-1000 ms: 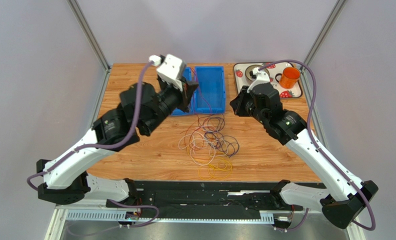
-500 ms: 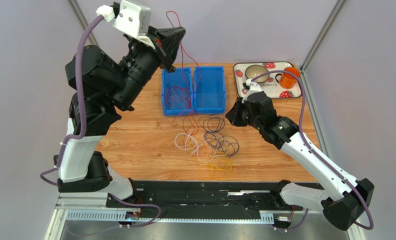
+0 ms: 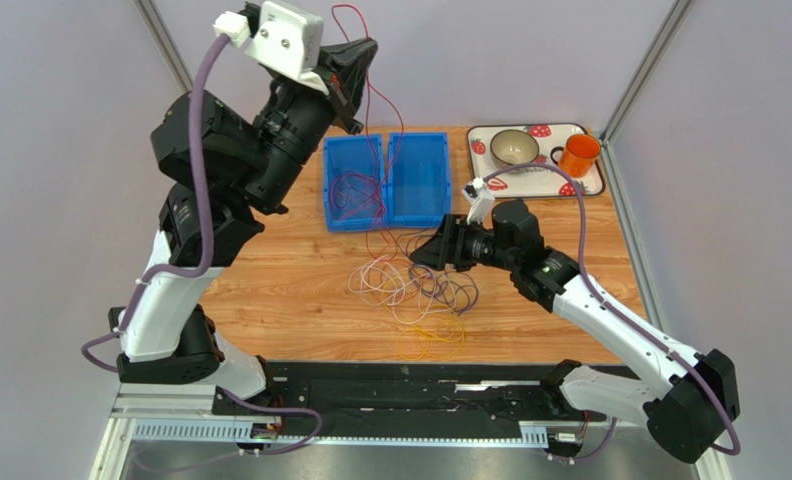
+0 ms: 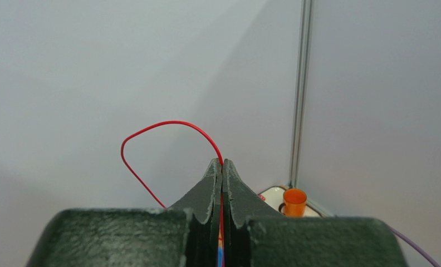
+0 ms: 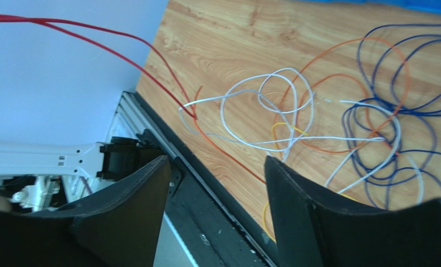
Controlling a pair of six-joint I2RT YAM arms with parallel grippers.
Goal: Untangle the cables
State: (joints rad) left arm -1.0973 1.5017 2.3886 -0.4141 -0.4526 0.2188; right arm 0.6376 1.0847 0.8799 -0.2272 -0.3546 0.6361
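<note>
Looking from the top: left claw point(image 3: 355, 62) holds the red cable point(image 3: 385, 110) high; other cables point(image 3: 415, 285) sit tangled on the bench point(image 3: 270, 290). Left wrist: clamped tight on it. Right wrist: right claw point(image 5: 216, 161) gaping, empty, above them. Yank more and I'd probably cinch them tighter.

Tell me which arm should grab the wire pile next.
Right. The right gripper is open and low beside the wire pile, while the left gripper is shut on the red wire, held high above the blue bins.
</note>
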